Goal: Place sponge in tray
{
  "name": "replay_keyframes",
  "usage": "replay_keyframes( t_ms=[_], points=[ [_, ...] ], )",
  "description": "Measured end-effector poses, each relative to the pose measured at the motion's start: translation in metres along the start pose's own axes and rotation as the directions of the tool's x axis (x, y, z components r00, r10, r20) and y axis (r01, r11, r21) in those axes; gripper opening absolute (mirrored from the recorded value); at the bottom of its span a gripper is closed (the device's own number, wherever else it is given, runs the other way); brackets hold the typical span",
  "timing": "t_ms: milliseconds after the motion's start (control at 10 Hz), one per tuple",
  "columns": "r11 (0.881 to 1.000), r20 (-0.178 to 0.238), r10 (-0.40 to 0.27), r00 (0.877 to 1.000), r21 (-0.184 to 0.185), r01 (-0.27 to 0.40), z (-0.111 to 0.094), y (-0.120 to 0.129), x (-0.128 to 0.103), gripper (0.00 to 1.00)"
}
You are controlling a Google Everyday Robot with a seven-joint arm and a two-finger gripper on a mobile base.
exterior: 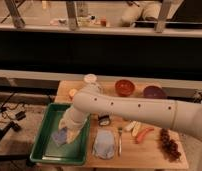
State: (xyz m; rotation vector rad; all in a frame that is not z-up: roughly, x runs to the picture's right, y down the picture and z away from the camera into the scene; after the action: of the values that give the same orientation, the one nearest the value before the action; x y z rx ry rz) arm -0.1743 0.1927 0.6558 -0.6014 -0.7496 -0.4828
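The arm reaches across the table and the gripper [65, 134] hangs over the tray [46, 150], its lower end blocked from view by the wrist, so whether it is pinching or spread I cannot tell. The sponge [59, 137] sits right at the gripper's tip, over the tray; whether it is touching down or above the floor is not clear. My read: this is the placing step, nearly done. What the next move calls for is lowering the sponge if it is not yet down, a clean release, then a straight lift clear of the sponge. Room is generous: bare tray floor lies to the near and far side of the gripper, with the tray's raised wall just beyond the wrist, and past it the pale cloth [104, 145] and a fork [119, 140] on the table.
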Motion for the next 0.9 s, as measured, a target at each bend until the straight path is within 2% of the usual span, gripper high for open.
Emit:
replay_keyframes(
  t_ms=[300, 600, 900],
  points=[
    [0.997, -0.001, -0.074, 0.997, 0.003, 0.074, 0.013, -0.02, -0.007, 0.03],
    [0.995, -0.017, -0.098, 0.995, -0.008, 0.097, 0.028, -0.036, 0.016, 0.03],
    [0.994, -0.031, -0.106, 0.994, -0.013, 0.106, 0.036, -0.047, 0.026, 0.03]
  ],
)
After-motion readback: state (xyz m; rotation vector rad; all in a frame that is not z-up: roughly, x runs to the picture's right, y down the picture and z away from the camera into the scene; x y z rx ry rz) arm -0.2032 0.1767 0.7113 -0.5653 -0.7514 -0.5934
